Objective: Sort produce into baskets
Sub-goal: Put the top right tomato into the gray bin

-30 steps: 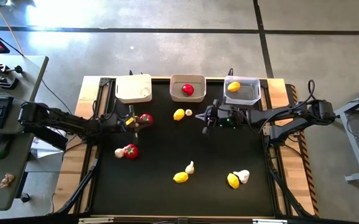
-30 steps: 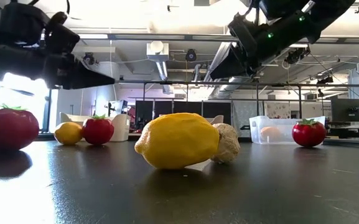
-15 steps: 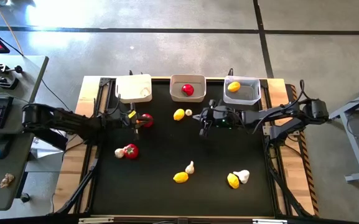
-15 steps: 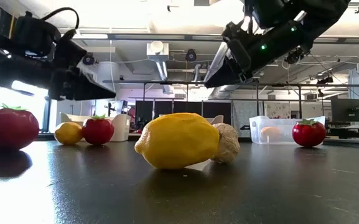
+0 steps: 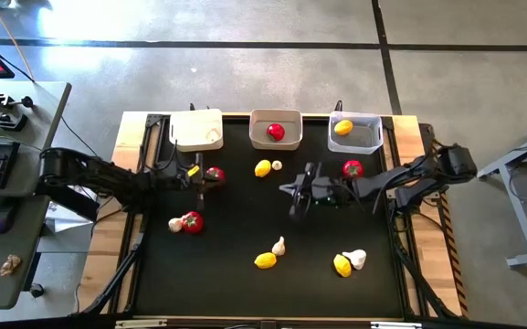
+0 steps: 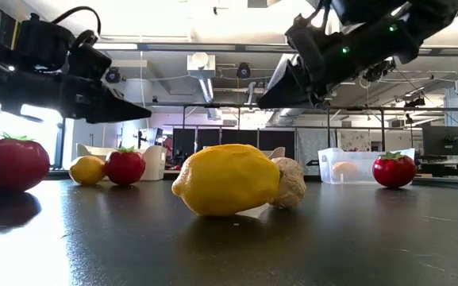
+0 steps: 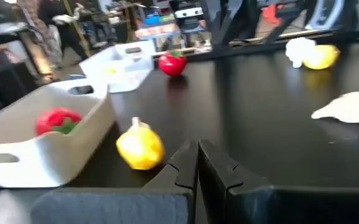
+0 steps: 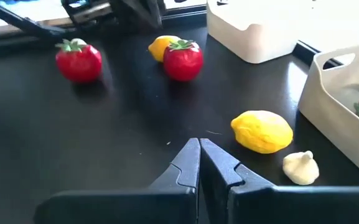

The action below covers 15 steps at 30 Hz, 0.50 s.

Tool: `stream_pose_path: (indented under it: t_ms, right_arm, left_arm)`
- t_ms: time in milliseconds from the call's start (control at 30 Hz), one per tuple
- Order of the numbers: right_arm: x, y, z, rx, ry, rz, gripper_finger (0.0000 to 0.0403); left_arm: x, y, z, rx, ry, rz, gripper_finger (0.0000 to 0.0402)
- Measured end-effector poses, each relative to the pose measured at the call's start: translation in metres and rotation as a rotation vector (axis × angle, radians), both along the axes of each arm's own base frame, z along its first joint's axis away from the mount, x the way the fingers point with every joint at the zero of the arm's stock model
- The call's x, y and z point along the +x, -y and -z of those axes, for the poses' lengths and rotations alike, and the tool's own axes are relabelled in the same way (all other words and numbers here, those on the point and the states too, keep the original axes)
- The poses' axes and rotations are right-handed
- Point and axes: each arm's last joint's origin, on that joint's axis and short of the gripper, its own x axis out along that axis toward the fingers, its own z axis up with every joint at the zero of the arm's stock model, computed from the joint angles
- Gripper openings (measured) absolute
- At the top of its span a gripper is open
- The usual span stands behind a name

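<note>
High view, baskets: along the far edge of the black table (image 5: 153, 283) stand a white basket (image 5: 196, 130), a greyish-white basket (image 5: 275, 129) holding a tomato, and a clear basket (image 5: 355, 132) holding a lemon.
High view, loose produce: a tomato (image 5: 214, 174) by the left gripper, a lemon (image 5: 262, 168) touching a small garlic bulb, a tomato (image 5: 353, 168) near the clear basket, a tomato (image 5: 192, 221) beside a garlic bulb, a lemon (image 5: 265, 261) by a garlic bulb, a lemon (image 5: 342, 266) against a garlic bulb.
High view, left gripper (image 5: 200, 178): fingers pressed together, empty, just beside the tomato.
High view, right gripper (image 5: 296, 195): fingers together, empty, over bare table mid-way across.
Low view: both arms hang above the table; a big lemon (image 6: 225, 179) lies nearest with a garlic bulb (image 6: 289, 183) touching it.
Left wrist view: closed fingertips (image 7: 211, 167) point past a lemon (image 7: 140, 147) beside the greyish-white basket (image 7: 48, 140).
Right wrist view: closed fingertips (image 8: 189, 163) face a lemon (image 8: 262, 131), a garlic bulb (image 8: 300, 168) and two tomatoes (image 8: 78, 60).
</note>
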Motion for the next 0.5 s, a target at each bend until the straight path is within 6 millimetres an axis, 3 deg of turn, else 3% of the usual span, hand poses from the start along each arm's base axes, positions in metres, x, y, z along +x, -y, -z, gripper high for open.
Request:
stream_pose_path:
  t_ms: [133,333,500]
  right_arm:
    - [0.008,-0.004,0.0,0.025,0.014,0.026,0.0]
    - [0.021,0.002,-0.018,0.037,0.06,0.067,0.0004]
    - [0.028,0.035,-0.035,-0.026,-0.054,0.228,0.0044]
  left_arm:
    - [0.004,0.005,-0.004,-0.027,0.021,0.049,0.0]
    - [0.006,0.007,-0.006,-0.055,0.029,0.074,0.0]
    - [0.006,0.006,-0.006,-0.062,0.031,0.071,0.0]
